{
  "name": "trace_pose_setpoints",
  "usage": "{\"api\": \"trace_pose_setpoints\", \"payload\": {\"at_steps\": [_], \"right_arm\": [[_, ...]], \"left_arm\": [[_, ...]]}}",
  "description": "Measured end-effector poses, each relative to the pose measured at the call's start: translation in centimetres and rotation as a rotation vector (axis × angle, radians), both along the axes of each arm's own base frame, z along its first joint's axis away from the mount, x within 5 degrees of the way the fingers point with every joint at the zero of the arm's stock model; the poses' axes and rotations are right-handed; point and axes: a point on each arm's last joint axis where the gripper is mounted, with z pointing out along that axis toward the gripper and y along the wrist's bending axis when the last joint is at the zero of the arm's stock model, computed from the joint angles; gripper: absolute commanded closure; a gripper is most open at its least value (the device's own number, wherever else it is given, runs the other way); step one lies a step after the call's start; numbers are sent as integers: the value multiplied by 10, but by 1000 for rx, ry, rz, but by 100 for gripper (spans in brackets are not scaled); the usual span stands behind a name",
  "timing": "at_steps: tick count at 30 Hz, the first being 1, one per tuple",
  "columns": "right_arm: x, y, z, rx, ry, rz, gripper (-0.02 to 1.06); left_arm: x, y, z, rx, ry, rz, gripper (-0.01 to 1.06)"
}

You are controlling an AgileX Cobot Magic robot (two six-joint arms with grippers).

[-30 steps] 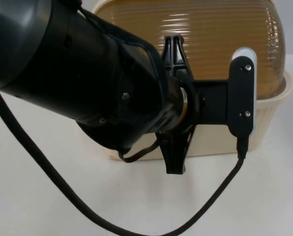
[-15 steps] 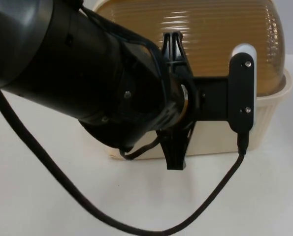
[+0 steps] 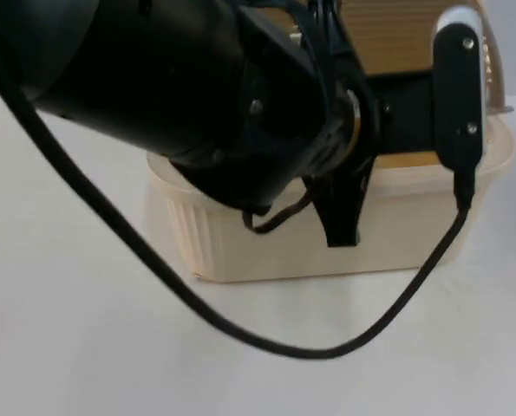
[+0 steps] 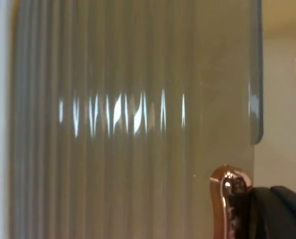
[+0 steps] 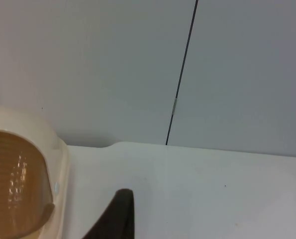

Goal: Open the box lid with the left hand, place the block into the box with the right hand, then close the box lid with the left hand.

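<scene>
A: Item one: cream box (image 3: 327, 247) on the white table (image 3: 84, 347), our landmark. What do we log for its lid?

B: Ribbed amber dome lid (image 3: 396, 35), seen behind the left arm, above the box's rim. In the left wrist view the lid's ribbed surface (image 4: 128, 119) stands right before the camera, with a copper-coloured clasp (image 4: 230, 191) beside the fingertip.

A: Left gripper?

B: Left gripper (image 3: 340, 204) hangs over the box's front wall; its fingers are clamped on the lid's front rim.

A: Right gripper?

B: Right gripper (image 5: 119, 211) waits off to the side of the box; one fingertip shows, so we cannot tell whether its fingers are apart or clamped on anything. The block we cannot locate.

A: Step in hand?

B: We judge it lid-opening. Next we need the lid swung fully clear, then held while the right arm brings the block
</scene>
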Motion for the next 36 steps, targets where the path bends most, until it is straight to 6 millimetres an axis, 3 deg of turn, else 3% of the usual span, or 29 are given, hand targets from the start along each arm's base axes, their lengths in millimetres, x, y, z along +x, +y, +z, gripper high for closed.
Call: {"api": "trace_pose_setpoints", "payload": {"at_steps": [9,14,18,26,29,32,36], "right_arm": [[0,0,0,0,0,0,-1],[0,0,0,0,0,0,-1],[0,0,0,0,0,0,-1],[0,0,0,0,0,0,-1],[1,0,0,0,2,0,-1],[1,0,0,0,2,0,-1],[1,0,0,0,2,0,-1]], "left_arm": [[29,6,25,-64,-59,57,105],[59,29,36,-93,-83,148,105],[63,31,38,-101,-89,159,105],[51,19,40,-96,-111,159,105],[37,12,46,-175,-47,182,105],[26,11,60,-305,59,178,105],[9,18,106,-628,236,114,105]]}}
